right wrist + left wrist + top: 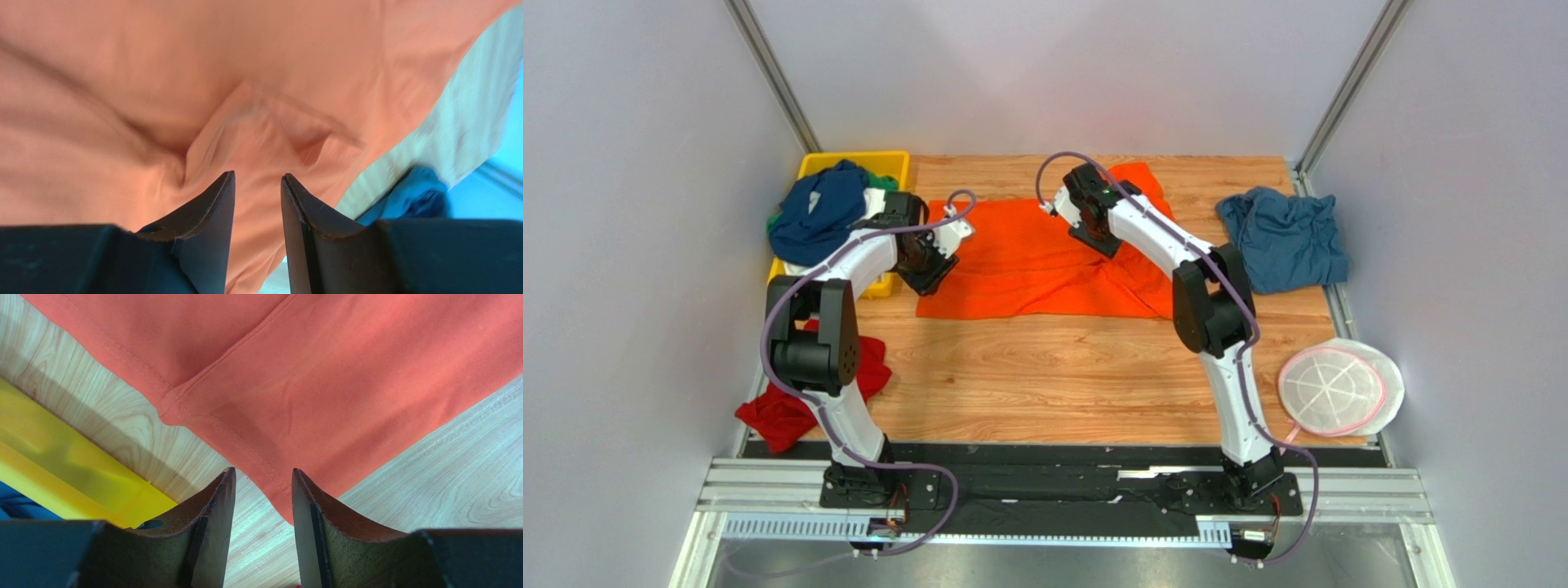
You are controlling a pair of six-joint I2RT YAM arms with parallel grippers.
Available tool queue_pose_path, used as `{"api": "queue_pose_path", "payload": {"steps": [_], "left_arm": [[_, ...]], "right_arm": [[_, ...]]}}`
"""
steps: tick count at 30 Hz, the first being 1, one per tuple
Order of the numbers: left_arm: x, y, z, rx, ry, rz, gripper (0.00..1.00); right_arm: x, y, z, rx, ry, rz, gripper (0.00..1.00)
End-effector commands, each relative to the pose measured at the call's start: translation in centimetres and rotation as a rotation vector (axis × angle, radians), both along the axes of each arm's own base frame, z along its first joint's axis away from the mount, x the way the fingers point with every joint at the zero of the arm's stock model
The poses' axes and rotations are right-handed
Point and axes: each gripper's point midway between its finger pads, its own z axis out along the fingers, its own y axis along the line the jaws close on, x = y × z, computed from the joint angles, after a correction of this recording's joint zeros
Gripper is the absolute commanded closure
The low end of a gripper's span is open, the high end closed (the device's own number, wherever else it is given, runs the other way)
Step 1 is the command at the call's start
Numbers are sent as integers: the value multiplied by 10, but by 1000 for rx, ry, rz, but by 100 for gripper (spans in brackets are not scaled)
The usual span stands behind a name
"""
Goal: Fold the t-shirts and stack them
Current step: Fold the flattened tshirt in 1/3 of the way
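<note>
A bright orange t-shirt (1038, 263) lies spread on the wooden table. My left gripper (952, 235) is open and empty just above the shirt's left edge. In the left wrist view, a hemmed corner of the orange shirt (319, 373) lies on the table between the tips of that gripper (263, 474). My right gripper (1063, 206) is open and empty above the shirt's far part. In the right wrist view, this gripper (258, 177) hovers over wrinkled orange cloth (184, 73). A steel-blue t-shirt (1284, 239) lies crumpled at the far right.
A yellow tray (879, 159) at the far left holds a navy shirt (817, 208) and other cloth; the tray's edge (67, 471) is close to my left gripper. A red shirt (787, 410) hangs at the left table edge. A white-and-pink disc (1339, 386) lies near right.
</note>
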Motion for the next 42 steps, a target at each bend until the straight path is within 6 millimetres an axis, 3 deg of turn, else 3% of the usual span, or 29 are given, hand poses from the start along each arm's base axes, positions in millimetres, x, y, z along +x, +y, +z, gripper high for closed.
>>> {"api": "queue_pose_path", "payload": {"steps": [1, 2, 4, 5, 7, 11, 15, 17, 22, 31, 42], "left_arm": [[-6, -10, 16, -34, -31, -12, 52], [-8, -11, 18, -35, -32, -14, 52], [-9, -13, 24, -42, -43, -21, 50], [-11, -14, 24, -47, -40, -24, 50], [-13, -17, 27, -57, -43, -32, 43], [-14, -20, 27, -68, -39, -35, 28], [-11, -23, 24, -72, -25, -35, 23], [-9, -24, 22, -68, -20, -42, 22], [0, -26, 11, -56, 2, -36, 20], [7, -25, -2, -22, 20, -44, 19], [-1, -23, -31, 58, 90, -60, 19]], "right_arm": [[-7, -15, 63, 113, -135, -102, 59], [-16, -21, 54, 121, -108, -127, 52], [-22, -30, 61, 159, -108, -145, 46], [-30, -36, 52, 156, -82, -161, 45], [-34, -44, 58, 181, -91, -179, 41], [-51, -59, 41, 163, -57, -197, 29], [-59, -71, 29, 149, -53, -215, 28], [-60, -75, 23, 144, -45, -226, 19], [-59, -81, 5, 127, -25, -234, 13], [-49, -89, -18, 95, 4, -226, 12], [-77, -100, -60, 65, 113, -222, 12]]}}
